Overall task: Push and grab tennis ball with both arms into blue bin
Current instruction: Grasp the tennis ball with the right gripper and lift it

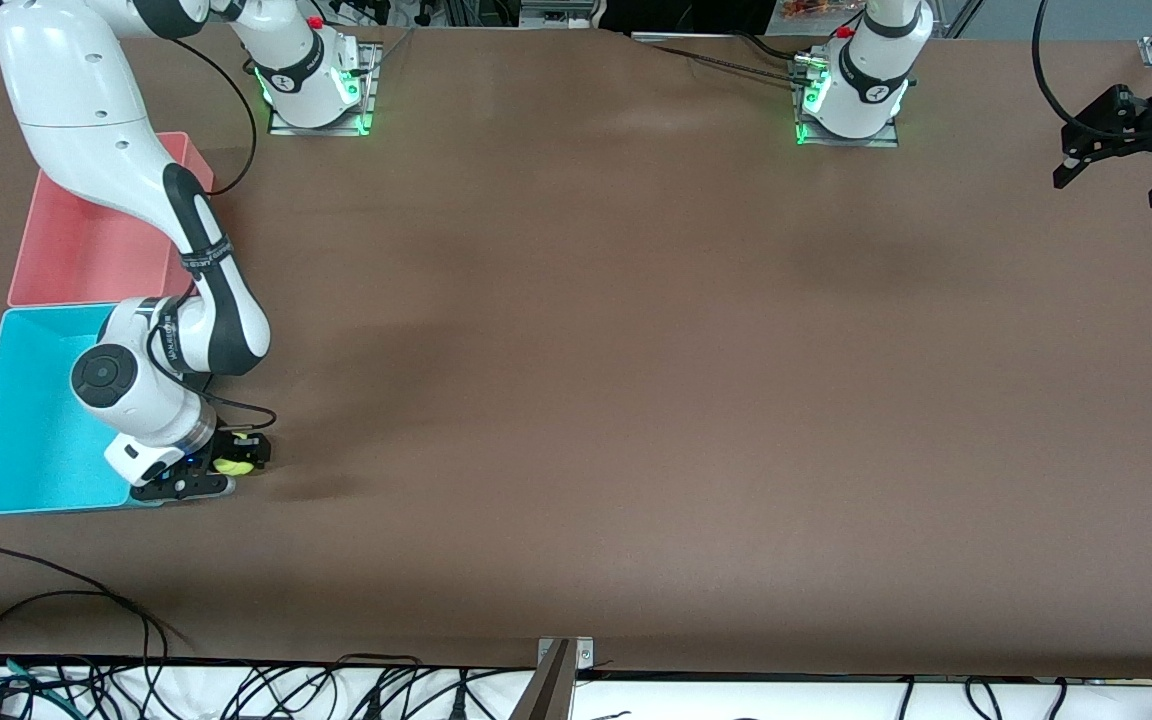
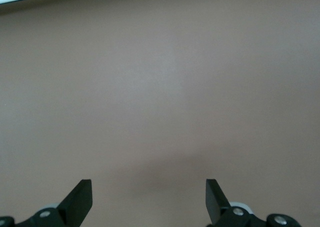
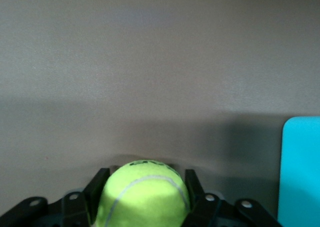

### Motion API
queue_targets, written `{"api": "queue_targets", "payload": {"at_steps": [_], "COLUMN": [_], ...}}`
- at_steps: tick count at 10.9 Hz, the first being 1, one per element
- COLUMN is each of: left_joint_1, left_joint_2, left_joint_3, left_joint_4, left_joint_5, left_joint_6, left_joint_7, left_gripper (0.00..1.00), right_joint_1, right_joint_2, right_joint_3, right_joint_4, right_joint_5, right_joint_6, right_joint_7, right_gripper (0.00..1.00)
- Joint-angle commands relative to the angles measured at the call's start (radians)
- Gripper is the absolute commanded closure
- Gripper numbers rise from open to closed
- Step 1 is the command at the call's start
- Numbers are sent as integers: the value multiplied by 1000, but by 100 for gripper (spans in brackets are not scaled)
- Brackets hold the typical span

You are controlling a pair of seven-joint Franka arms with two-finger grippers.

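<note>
The yellow-green tennis ball [image 1: 233, 465] sits between the fingers of my right gripper [image 1: 226, 462], low over the table just beside the blue bin [image 1: 26, 430], at the bin's corner nearest the front camera. In the right wrist view the ball [image 3: 142, 194] fills the space between the two black fingers, and the bin's corner [image 3: 302, 172] shows to one side. My left gripper [image 1: 1121, 165] is open and empty, held up over the left arm's end of the table; its wrist view shows only bare brown table between the fingertips [image 2: 149, 199].
A pink-red tub [image 1: 66, 255] stands against the blue bin, farther from the front camera, partly covered by the right arm. Cables lie along the table's edge nearest the front camera [image 1: 236, 685]. The brown table [image 1: 636, 350] spreads between the arms.
</note>
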Motion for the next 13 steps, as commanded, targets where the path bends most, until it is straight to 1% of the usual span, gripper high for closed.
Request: {"api": "queue_targets", "payload": {"at_steps": [1,3,4,6,7,8,9,10,11,13], "left_joint_1": [-28,-27,-22,-33,-62,-97,-123,-125,-123,-113], "left_joint_2": [44,50,52,52,56,71,85,102,111,119], "left_joint_3": [-17,-14,-14,-13,3,39,70,88,93,89], "left_joint_4": [79,82,81,85,87,91,123,145,150,151], "left_joint_5": [13,12,12,13,13,13,15,13,13,13], "left_joint_6": [-16,-22,-26,-85,-89,-89,-94,-109,-112,-114], "left_joint_7": [-98,-114,-116,-152,-221,-241,-241,-241,-241,-240], "left_gripper": [0,0,0,0,0,0,0,0,0,0], "right_joint_1": [-12,-10,-9,-12,-15,-16,-26,-47,-76,-124], "right_joint_2": [-13,-53,-88,-137,-168,-209,-234,-251,-268,-268], "right_joint_3": [3,5,5,0,-32,-56,-100,-121,-128,-138], "right_joint_4": [-7,-3,11,81,103,102,93,77,57,18], "right_joint_5": [-14,-13,-16,-16,-19,-19,0,9,10,10], "right_joint_6": [-85,-128,-195,-438,-553,-643,-690,-689,-697,-676], "right_joint_7": [1,1,1,-11,-20,-69,-155,-222,-256,-304], "right_gripper": [85,85,85,85,85,84,83,83,83,83]}}
